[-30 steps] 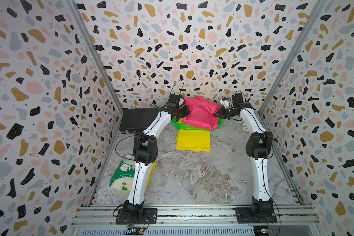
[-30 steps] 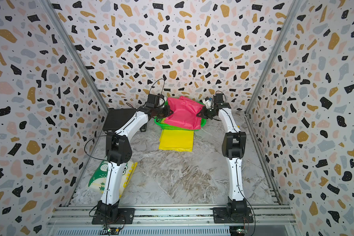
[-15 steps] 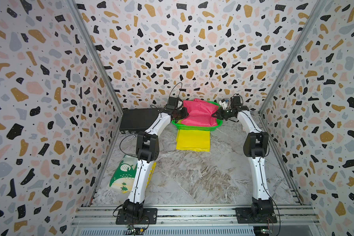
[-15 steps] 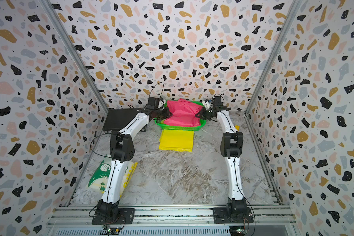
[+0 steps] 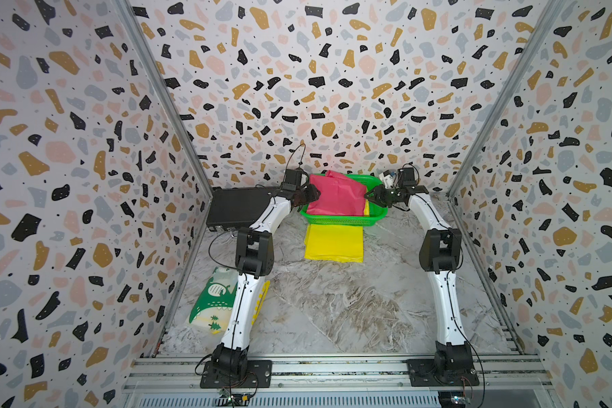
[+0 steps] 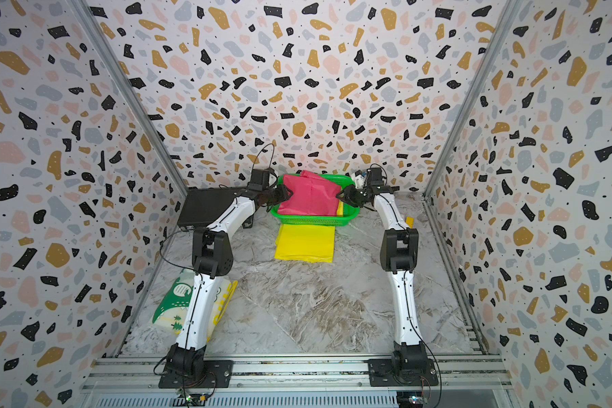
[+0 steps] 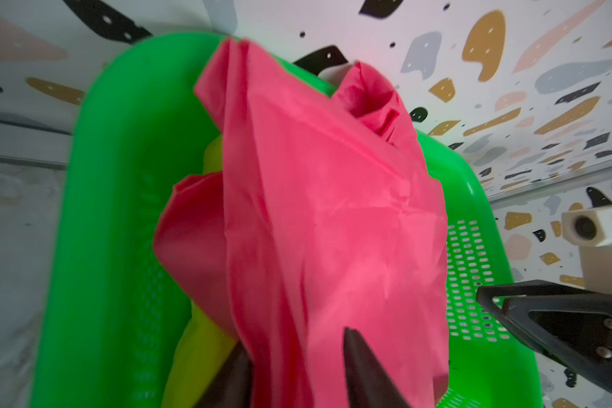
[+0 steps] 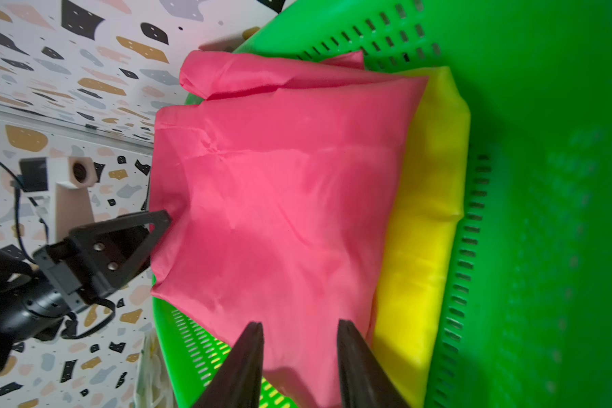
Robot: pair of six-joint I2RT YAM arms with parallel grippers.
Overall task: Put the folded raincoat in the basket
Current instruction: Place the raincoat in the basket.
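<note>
While basket (image 5: 343, 220) holds raincoat (image 5: 336, 196), yellow sheet (image 8: 424, 212) beneath

I work in a robot lab test cell. Terrazzo-patterned wall panels (image 5: 297, 88) box in my marble-patterned worktop (image 5: 350, 311), and a grey aluminium rail (image 5: 333, 367) carries my white arms (image 5: 242, 311).

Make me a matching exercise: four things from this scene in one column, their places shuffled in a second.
1. pink raincoat
2. flat yellow raincoat
3. black case
4. green-and-white bag

A. on the table, just in front of the basket
B. toward the table's near edge, far from the basket
C. inside the basket
D. left of the basket, by the back wall

Pairs: 1-C, 2-A, 3-D, 4-B
</note>
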